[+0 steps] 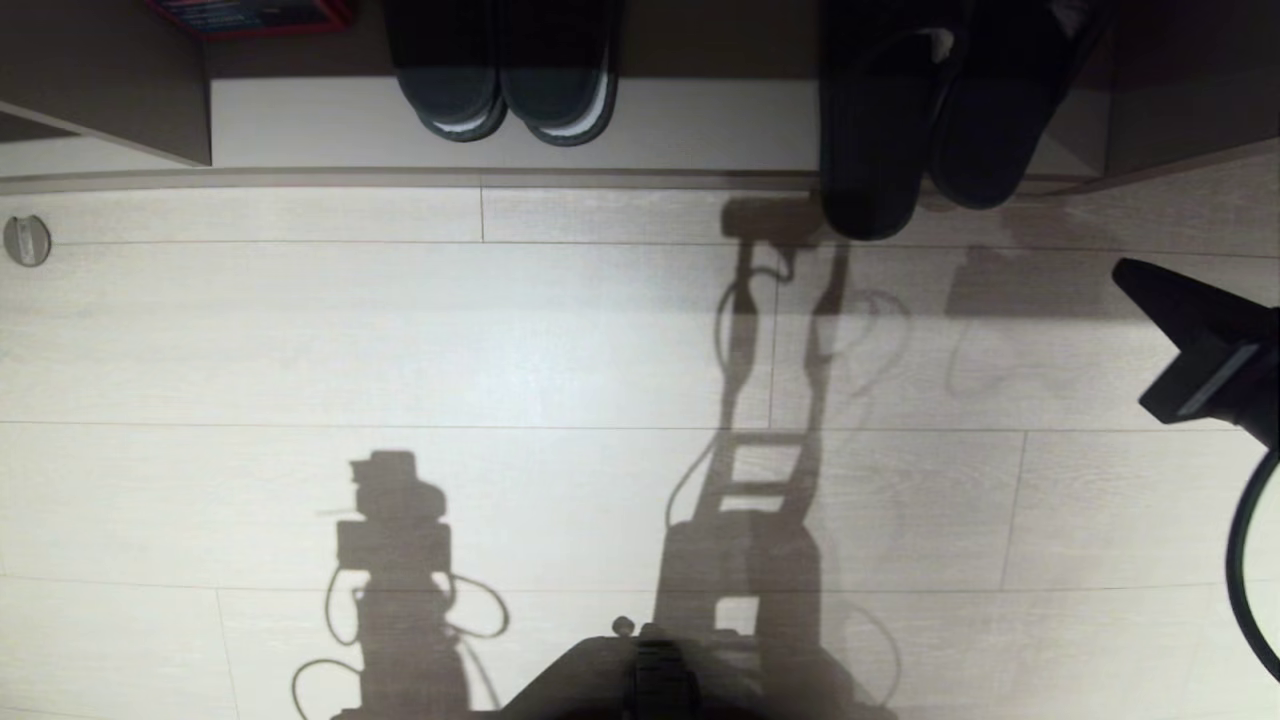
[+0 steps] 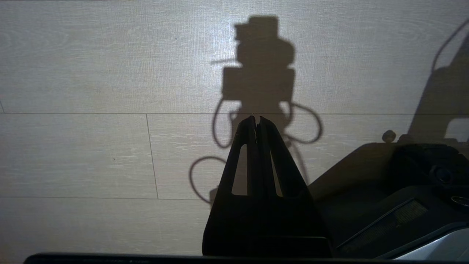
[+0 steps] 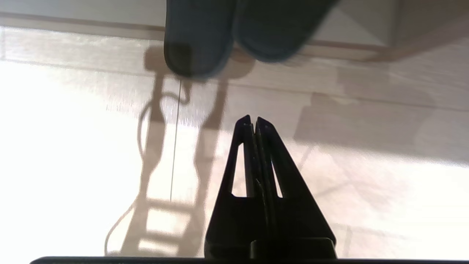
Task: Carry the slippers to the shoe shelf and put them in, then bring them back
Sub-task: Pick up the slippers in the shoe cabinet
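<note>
Two pairs of footwear sit in the shoe shelf (image 1: 700,125) ahead of us; the slippers (image 1: 915,120) lie side by side in its right part, near an upright divider panel (image 1: 1150,110), their rounded ends reaching out past the lighter base plank so that the left one of the pair overhangs the floor (image 1: 300,340); in our right wrist view the same slippers (image 3: 227,33) show as two dark grey-blue shapes touching each other along their inner edges, jutting over the shelf's front edge; nothing grips them. Further left on the same plank we see the black slides (image 1: 505,70) with pale edging, well apart from the slippers; a red-rimmed item (image 1: 250,15) shows at the far left corner of the shelf, too cropped for us to name.

Our right end effector (image 1: 1125,270) enters from the right edge of the head view, near the slippers but apart from them, below and to their right; in its own wrist view the right end effector (image 3: 253,121) is pressed closed and empty, its tips pointing toward the slippers over bare floor. Our left end effector (image 2: 255,119) hangs over the floor beside the base, likewise closed with nothing between its fingers. Shadows of our arms and cables fall across the pale planks.
</note>
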